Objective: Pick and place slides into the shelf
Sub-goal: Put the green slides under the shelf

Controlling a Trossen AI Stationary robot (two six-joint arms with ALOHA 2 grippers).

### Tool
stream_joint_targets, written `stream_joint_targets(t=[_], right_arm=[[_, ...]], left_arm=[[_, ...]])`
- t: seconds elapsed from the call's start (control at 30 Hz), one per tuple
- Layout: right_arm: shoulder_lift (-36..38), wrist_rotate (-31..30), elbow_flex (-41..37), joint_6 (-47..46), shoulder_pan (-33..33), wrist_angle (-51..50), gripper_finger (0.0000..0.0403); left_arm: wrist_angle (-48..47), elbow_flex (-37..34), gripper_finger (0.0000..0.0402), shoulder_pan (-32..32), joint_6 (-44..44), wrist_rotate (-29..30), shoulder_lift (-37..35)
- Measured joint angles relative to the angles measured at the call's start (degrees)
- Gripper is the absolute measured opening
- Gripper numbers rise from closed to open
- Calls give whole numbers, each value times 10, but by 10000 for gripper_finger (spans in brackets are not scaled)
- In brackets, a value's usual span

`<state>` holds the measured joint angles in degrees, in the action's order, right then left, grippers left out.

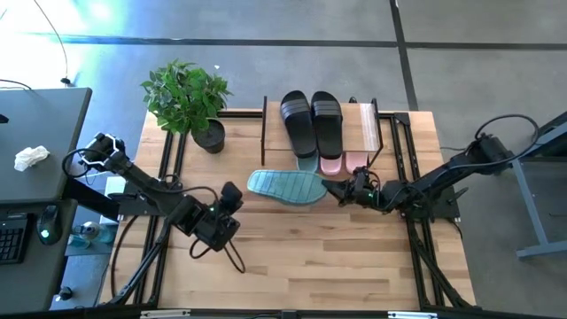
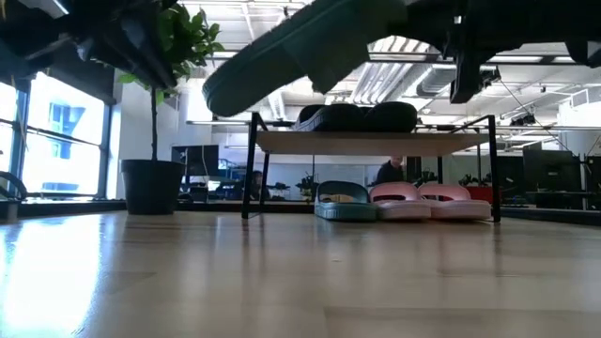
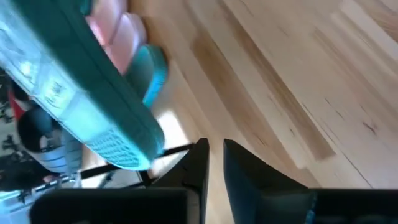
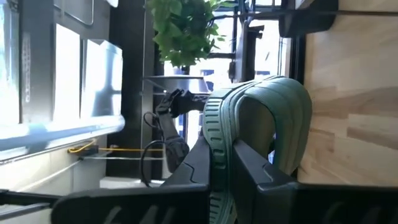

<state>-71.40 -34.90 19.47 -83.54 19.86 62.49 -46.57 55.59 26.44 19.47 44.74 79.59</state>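
Observation:
My right gripper point(image 1: 335, 190) is shut on a dark green slide point(image 1: 285, 187), held in the air in front of the shelf point(image 1: 368, 124); its ribbed sole faces up. In the low view this slide point(image 2: 300, 52) hangs high and tilted. Two black slides point(image 1: 311, 120) lie on the shelf's wood top. Under the top stand another green slide point(image 2: 345, 202) and two pink slides point(image 2: 427, 200). My left gripper point(image 1: 232, 198) is shut and waits left of the held slide, touching nothing. My right gripper pinches the green slide at its strap end point(image 4: 219, 146), the right end in the high view. One finger point(image 4: 200, 163) lies on the ribbed underside, the other finger point(image 4: 252, 165) on the footbed under the strap. It comes level from the table's right. The slide is lifted clear and sticks out toward the left.
A potted plant point(image 1: 188, 96) stands at the table's far left, beside the shelf. Black frame rails point(image 1: 168, 159) run across the tabletop on both sides. Bare wood point(image 1: 310, 257) lies toward the near edge. A desk with a keyboard point(image 1: 13, 239) stands left of the table.

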Motion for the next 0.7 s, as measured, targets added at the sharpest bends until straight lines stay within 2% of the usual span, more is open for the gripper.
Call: stream_joint_targets(t=[0.13, 0.3, 0.4, 0.5, 0.7], right_arm=[[10, 11, 5, -3, 1, -26, 5], [14, 25, 5, 5, 8, -50, 5], [14, 86, 5, 55, 8, -58, 5], [14, 148, 5, 119, 10, -61, 5], [15, 225, 4, 208, 12, -108, 5]], left_arm=[[-32, 0, 69, -2, -39, -12, 0], [-38, 0, 135, -2, -129, -37, 0], [-39, 3, 174, -14, -162, -103, 0], [-37, 8, 202, -34, -156, -171, -8], [-20, 9, 211, -73, -113, -289, -55]])
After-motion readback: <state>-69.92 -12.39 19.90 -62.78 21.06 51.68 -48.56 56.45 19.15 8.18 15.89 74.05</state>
